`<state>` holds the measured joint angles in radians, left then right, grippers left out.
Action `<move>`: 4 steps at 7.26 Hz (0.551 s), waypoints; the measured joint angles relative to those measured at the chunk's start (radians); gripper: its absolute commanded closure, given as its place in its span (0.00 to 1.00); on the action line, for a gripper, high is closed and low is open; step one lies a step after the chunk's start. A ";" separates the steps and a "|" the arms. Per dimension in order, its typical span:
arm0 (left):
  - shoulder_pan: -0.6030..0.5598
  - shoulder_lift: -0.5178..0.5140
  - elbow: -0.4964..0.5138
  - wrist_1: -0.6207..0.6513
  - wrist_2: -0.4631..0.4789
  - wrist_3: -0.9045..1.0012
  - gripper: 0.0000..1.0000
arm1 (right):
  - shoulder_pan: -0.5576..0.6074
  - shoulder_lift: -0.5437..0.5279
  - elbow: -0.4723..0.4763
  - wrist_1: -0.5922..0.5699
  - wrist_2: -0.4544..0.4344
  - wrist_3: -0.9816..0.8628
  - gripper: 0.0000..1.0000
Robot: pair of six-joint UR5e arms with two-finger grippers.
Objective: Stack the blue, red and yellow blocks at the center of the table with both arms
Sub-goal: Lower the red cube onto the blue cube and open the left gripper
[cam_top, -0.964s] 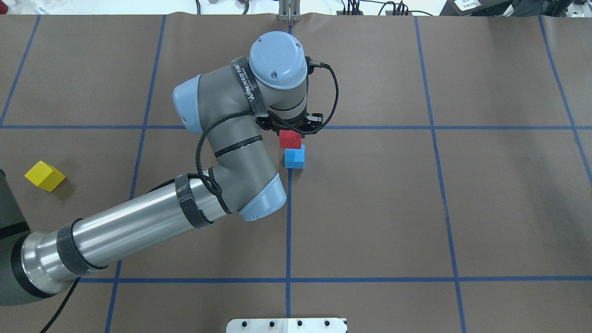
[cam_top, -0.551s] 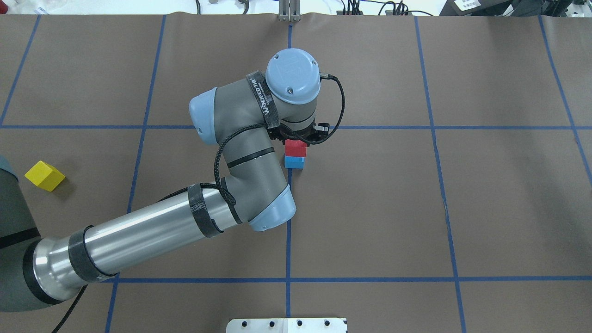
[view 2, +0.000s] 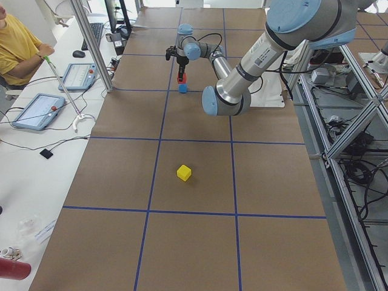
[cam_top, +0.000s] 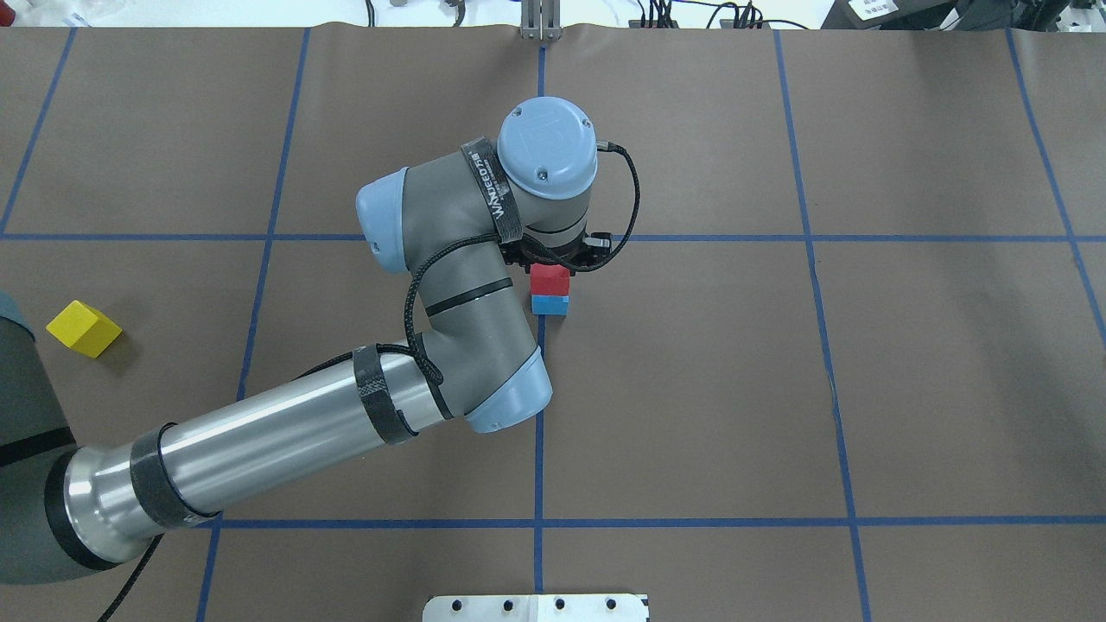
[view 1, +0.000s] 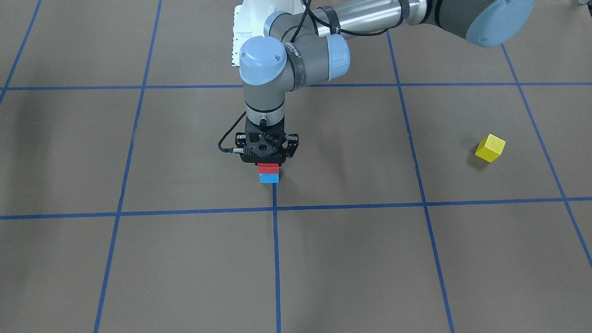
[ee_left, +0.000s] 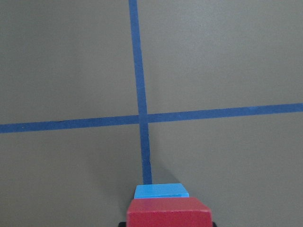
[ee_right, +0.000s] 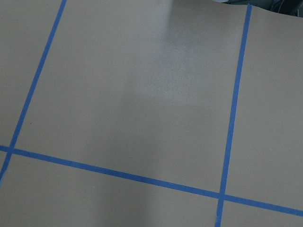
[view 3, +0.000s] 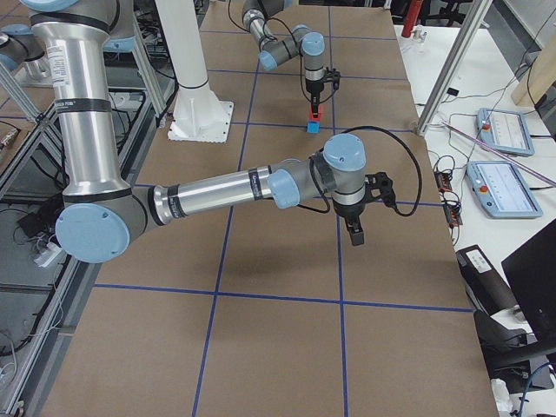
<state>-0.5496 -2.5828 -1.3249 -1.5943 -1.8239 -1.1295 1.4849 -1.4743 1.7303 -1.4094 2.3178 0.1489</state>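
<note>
Front-facing view: the left pincer [view 1: 268, 165] points straight down near the centre of the surface [view 1: 138, 259]. It is closed on a small red block [view 1: 268, 169] that sits squarely on a blue block [view 1: 269, 178]. A yellow block [view 1: 490, 148] lies well apart at 3 o'clock, turned askew.

Overhead view: red covers most of blue, and yellow lies at 9 o'clock.

Left wrist view: red fills the bottom edge, with blue peeking out at 12 o'clock.

Right-side view: the right pincer [view 3: 355, 238] hangs above bare surface. It is wide open.
</note>
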 measured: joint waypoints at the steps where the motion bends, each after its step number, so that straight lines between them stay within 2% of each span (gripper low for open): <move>1: 0.002 0.001 0.003 0.000 0.000 -0.003 0.63 | 0.000 0.000 0.000 0.000 0.000 0.000 0.00; 4: 0.004 0.000 0.003 0.000 0.000 -0.006 0.61 | 0.000 0.001 0.000 0.001 0.000 0.000 0.00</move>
<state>-0.5452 -2.5826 -1.3216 -1.5945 -1.8239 -1.1354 1.4849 -1.4735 1.7303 -1.4087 2.3178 0.1488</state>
